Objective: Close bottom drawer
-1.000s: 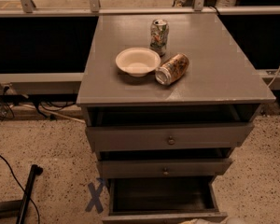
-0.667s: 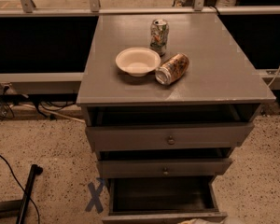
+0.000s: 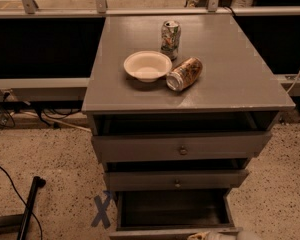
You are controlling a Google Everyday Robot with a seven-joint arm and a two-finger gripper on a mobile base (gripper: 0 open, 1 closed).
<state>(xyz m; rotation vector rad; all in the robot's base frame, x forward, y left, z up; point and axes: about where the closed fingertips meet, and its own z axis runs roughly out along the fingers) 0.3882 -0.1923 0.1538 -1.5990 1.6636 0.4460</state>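
The bottom drawer (image 3: 173, 210) of the grey cabinet (image 3: 240, 79) stands pulled out. Its dark inside shows and its thin front (image 3: 160, 232) lies along the frame's lower edge. The middle drawer (image 3: 176, 179) and the top drawer (image 3: 182, 147), each with a small knob, are pulled out a little less. Only a pale sliver of my gripper (image 3: 217, 235) shows at the very bottom edge, right at the bottom drawer's front, right of its middle.
On the cabinet top are a white bowl (image 3: 147, 65), an upright can (image 3: 170, 39) and a can lying on its side (image 3: 184, 74). A blue X (image 3: 103, 210) marks the speckled floor to the left. A black pole (image 3: 29, 208) and cables lie further left. A railing runs behind.
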